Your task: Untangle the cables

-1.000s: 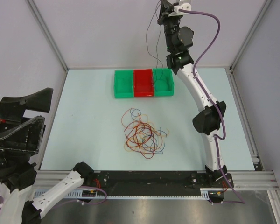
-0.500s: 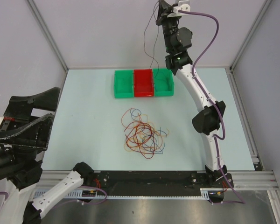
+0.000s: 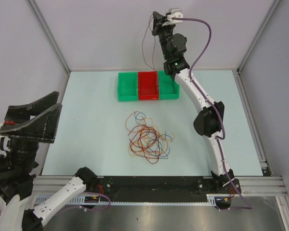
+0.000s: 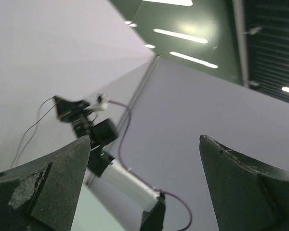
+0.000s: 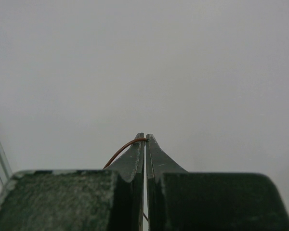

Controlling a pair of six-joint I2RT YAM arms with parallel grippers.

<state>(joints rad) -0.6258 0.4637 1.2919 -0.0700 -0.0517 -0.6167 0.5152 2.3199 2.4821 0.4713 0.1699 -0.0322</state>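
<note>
The cables (image 3: 147,139) lie as a loose tangle of red, orange, yellow, blue and brown loops in the middle of the table. My right gripper (image 3: 156,21) is raised high above the back of the table, shut on one thin brown cable (image 3: 144,48). That cable hangs down in two strands toward the trays. In the right wrist view the brown cable (image 5: 123,149) curves out from the closed tips of the right gripper (image 5: 145,137). My left gripper (image 3: 58,100) is held up at the left edge, open and holding nothing. In the left wrist view the left gripper (image 4: 144,138) faces the far wall.
Three trays stand in a row at the back of the table: a green tray (image 3: 127,86), a red tray (image 3: 148,85) and another green tray (image 3: 169,85). Grey walls enclose the table on three sides. The right arm (image 4: 120,175) shows between the left fingers.
My right gripper has swung left with the brown cable, and its hanging strands moved from over the right green tray toward the red one. The left gripper moved right and turned.
</note>
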